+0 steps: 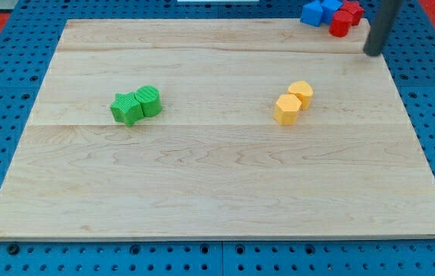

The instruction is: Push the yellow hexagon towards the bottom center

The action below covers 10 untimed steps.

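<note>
Pale wooden boards are making up the tabletop (202,199), which is lying on a blue perforated base. Going from the view's left, a green star-like block (127,109) and a green rounded block (149,100) are sitting touching each other, left of the middle. Further right, two yellow blocks are sitting touching as well: the yellow hexagon (286,109) is lying nearer the bottom edge, and a rounder yellow block (301,93) is resting against its upper right side. At the top right corner, blue blocks (321,11) and red blocks (345,18) are crowding together, partly off the tabletop. My tip (373,52) is hovering just below that cluster, near the right edge and well apart from the yellow pair. The tool is a plain rod, so it is neither opening nor closing and is holding nothing. By my judgement the task is barely starting: the hexagon is sitting right of centre in the upper half, and the whole push towards the bottom centre is remaining, beginning with my tip getting above and to the right of it.
</note>
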Tool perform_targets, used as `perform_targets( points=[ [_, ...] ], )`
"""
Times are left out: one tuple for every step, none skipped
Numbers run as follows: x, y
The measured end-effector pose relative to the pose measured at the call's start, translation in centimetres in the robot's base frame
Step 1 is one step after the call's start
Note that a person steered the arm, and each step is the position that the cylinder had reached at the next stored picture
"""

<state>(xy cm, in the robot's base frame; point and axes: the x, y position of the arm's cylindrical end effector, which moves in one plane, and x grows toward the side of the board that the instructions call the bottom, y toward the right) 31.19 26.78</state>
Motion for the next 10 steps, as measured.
perform_targets(
  points=[
    [4.9, -1.0],
    [7.4, -3.4],
    [11.0, -5.7],
    [14.1, -7.1],
    [13.6, -9.5],
    [10.8, -12.5],
    [8.1, -16.2],
    [6.2, -19.5],
    [5.3, -19.8],
    [7.6, -19.7]
  ],
)
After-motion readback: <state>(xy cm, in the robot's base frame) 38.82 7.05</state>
